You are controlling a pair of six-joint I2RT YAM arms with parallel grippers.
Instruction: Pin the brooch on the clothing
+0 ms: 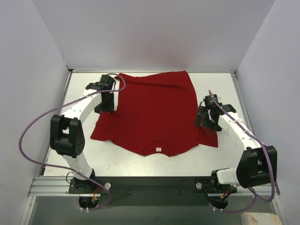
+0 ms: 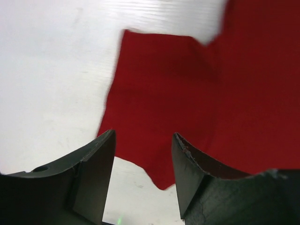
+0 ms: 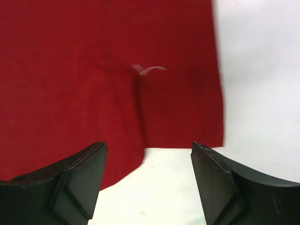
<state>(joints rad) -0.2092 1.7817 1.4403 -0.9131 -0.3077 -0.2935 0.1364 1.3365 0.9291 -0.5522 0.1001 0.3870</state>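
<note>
In the left wrist view, the two dark fingers (image 2: 96, 173) of the left gripper (image 2: 143, 136) are nearest. They are spread apart, grasp nothing, and hang above a sleeve (image 2: 154, 93) of the red T-shirt (image 2: 243, 93), with the white bench (image 2: 56, 70) beside it.

In the right wrist view, the right gripper (image 3: 147, 145) is also spread and empty, above the other sleeve (image 3: 183, 108). A small pale fleck (image 3: 149, 69) lies on the fabric; I cannot tell what it is.

In the top view, the T-shirt (image 1: 154, 112) lies flat on the bench (image 1: 140, 164). Its collar with the white label (image 1: 158, 150) is toward the arm bases. The left gripper (image 1: 105, 105) is at one side edge of the shirt and the right gripper (image 1: 206, 119) at the opposite edge.

No brooch is visible in any view. I judge that the clothing is laid out but the pinning is not yet done.
</note>
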